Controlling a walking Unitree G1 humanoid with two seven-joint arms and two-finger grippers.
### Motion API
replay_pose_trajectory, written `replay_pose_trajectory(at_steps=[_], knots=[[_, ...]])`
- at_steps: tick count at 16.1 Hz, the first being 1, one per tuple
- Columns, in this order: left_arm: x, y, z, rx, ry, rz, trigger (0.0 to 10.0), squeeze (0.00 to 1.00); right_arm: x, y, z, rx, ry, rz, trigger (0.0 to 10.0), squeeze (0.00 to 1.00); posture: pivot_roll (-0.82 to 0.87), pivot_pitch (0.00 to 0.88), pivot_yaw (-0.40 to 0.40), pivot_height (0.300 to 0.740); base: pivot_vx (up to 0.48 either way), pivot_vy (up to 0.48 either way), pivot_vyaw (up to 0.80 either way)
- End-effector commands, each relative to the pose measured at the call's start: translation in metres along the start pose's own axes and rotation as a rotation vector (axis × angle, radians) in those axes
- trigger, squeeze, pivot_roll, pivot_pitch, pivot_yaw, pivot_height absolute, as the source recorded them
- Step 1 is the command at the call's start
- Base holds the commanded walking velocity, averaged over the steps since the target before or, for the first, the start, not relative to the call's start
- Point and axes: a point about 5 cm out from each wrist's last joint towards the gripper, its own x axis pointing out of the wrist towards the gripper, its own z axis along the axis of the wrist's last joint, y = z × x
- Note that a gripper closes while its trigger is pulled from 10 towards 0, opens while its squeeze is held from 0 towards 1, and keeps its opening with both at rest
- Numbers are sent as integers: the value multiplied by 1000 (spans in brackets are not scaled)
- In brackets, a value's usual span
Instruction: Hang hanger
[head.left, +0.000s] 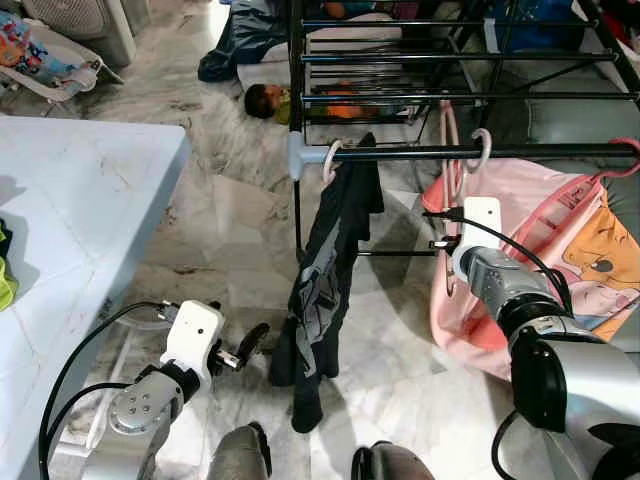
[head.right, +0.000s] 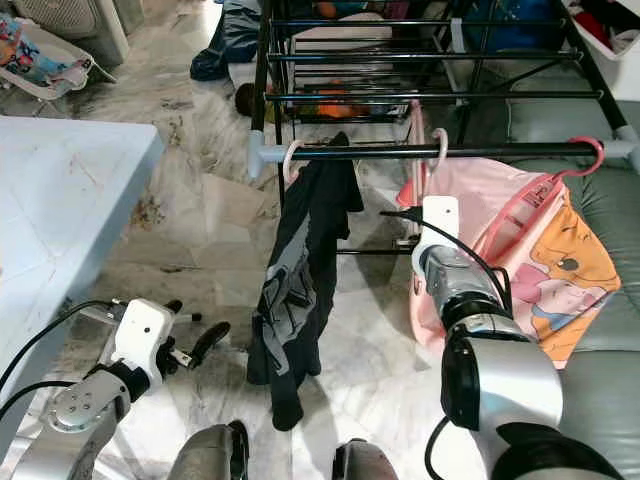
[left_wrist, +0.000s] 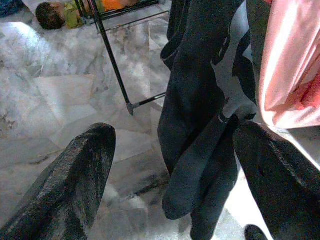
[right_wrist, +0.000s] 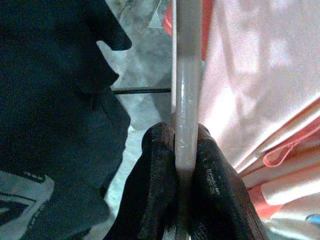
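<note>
**Seating the hanger on the rail**

I have the right gripper closed on the pale pink hanger, its two black fingers pinching the thin bar from both sides. In the head views that arm reaches up toward the drying rack's front rail, and the hanger's hook curls over the rail, with the pink garment hanging beside it from another hanger. The hook appears already on the rail, so I judge the step in hand to be settling it and letting go.

Procedure, as I would run it:
1. Lower slightly until the rail carries the weight.
2. Open the fingers slowly and draw straight back, clear of the pink cloth.
3. Keep off the dark garment hanging just beside, on its own hook.

The left gripper hangs low near the floor, fingers spread wide and holding nothing.

View notes: the right wrist view confirms the pinch on the hanger bar, which the head views hide behind the wrist. The head views show the hook against the rail, which the wrist camera misses. The left wrist view shows the dark garment's lower end near the marble floor.
</note>
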Motion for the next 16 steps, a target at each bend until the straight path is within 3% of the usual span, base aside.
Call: replay_pose_trajectory(at_steps=[1, 5, 9, 12, 16], knots=[[-2, 1, 4, 14, -4, -3, 10000, 0, 0, -3, 8, 49, -19, -18, 10000, 0, 131, 162, 12, 740, 0, 0, 0], [-1, -2, 2, 16, 6, -12, 10000, 0, -1, -2, 23, 73, -60, -8, 10000, 0, 129, 159, 12, 740, 0, 0, 0], [2, -4, 2, 20, 12, -19, 10000, 0, 1, 8, -8, 10, 81, 50, 10000, 0, 127, 149, 7, 740, 0, 0, 0], [3, -5, 2, 22, 14, -18, 10000, 0, 0, 5, -21, -7, 131, 55, 10000, 0, 124, 147, 3, 740, 0, 0, 0], [5, -6, 1, 24, 15, -19, 10000, 0, -1, 3, -33, -102, 173, 76, 10000, 0, 121, 143, 0, 740, 0, 0, 0]])
